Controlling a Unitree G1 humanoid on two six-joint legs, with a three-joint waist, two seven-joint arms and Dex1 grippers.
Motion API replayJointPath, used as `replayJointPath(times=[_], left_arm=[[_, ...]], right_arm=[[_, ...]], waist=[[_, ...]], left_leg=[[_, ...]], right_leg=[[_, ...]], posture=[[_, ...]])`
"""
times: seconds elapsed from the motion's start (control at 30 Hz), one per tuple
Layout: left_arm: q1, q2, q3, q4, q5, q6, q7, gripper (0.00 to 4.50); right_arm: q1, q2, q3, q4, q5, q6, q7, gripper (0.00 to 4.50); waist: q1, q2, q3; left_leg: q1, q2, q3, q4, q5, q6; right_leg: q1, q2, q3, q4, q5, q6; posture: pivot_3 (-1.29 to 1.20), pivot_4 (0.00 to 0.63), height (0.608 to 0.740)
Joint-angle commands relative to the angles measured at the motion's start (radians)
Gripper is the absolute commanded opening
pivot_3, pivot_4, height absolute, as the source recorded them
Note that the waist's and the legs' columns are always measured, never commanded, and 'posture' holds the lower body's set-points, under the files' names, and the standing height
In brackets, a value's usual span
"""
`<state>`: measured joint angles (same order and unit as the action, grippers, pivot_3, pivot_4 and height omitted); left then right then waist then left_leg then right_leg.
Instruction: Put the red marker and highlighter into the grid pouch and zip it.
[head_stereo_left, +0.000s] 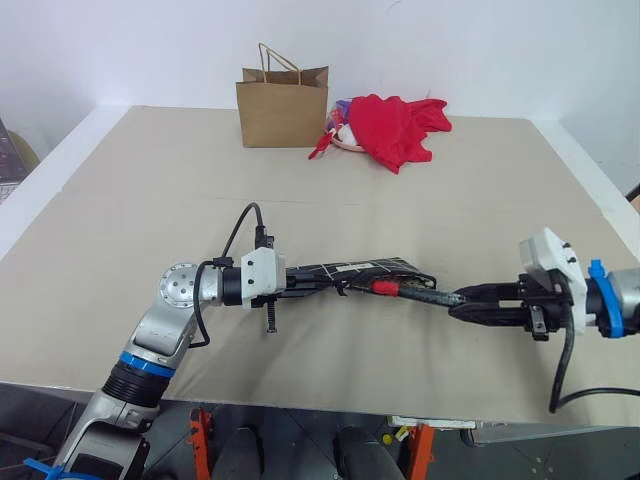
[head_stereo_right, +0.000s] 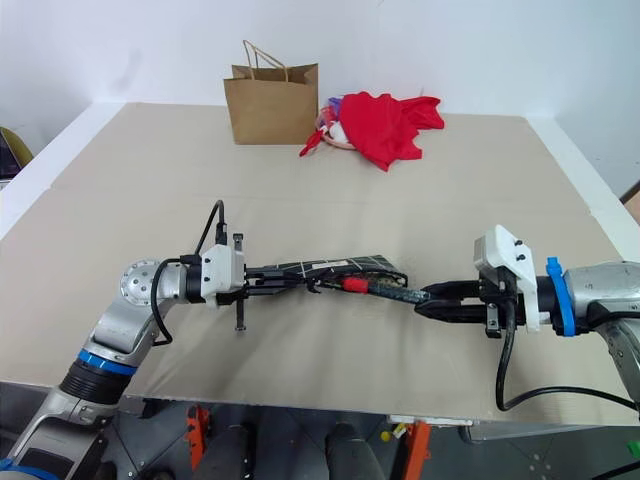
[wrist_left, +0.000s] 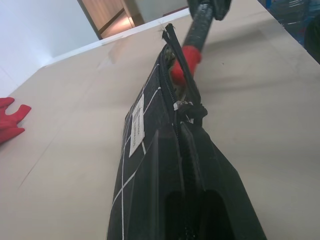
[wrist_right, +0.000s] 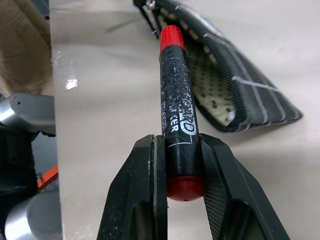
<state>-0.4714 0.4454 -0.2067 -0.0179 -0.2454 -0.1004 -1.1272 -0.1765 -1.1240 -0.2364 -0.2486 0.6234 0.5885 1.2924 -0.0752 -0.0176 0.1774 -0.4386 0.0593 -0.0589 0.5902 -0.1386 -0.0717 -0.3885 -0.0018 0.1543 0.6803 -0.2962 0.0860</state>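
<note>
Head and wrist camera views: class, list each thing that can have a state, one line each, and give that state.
Black fabric grid pouch with white lines: unzipped, mouth open, held off the table at one end.
Red-capped marker with black body: capped, clamped at its rear end, tip at the pouch mouth.
Left gripper: shut on the pouch.
Right gripper: shut on the marker.
Brown paper bag: upright.
Red cloth: crumpled.

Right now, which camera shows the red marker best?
The right wrist view: the red marker runs full length, clamped in the right end effector. Both eye views show it small, at the grid pouch mouth; the left wrist view, mostly its red end.
</note>
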Motion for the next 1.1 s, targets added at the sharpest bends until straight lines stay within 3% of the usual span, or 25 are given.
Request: replayJointPath(times=[0.03,0.6,1.1], left_arm=[[-0.002,0.0,0.001,-0.041,-0.023,0.002,-0.005,0.0],[0.008,-0.013,-0.012,-0.061,-0.025,0.003,0.012,0.0],[0.009,-0.017,-0.012,-0.069,-0.025,0.014,0.026,0.0]], right_arm=[[-0.038,0.006,0.0,0.0,0.009,0.009,-0.01,0.64],[-0.254,0.105,0.236,0.063,-0.108,0.052,-0.089,0.64],[-0.374,0.198,0.296,0.064,-0.134,0.101,-0.107,0.64]], waist=[[0.0,0.0,0.0],[0.0,0.0,0.0],[0.0,0.0,0.0]], left_leg=[[0.0,0.0,0.0,0.0,0.0,0.0],[0.0,0.0,0.0,0.0,0.0,0.0],[0.0,0.0,0.0,0.0,0.0,0.0]], right_leg=[[0.0,0.0,0.0,0.0,0.0,0.0],[0.0,0.0,0.0,0.0,0.0,0.0],[0.0,0.0,0.0,0.0,0.0,0.0]], posture=[[0.0,0.15,0.74],[0.0,0.15,0.74],[0.0,0.15,0.74]])
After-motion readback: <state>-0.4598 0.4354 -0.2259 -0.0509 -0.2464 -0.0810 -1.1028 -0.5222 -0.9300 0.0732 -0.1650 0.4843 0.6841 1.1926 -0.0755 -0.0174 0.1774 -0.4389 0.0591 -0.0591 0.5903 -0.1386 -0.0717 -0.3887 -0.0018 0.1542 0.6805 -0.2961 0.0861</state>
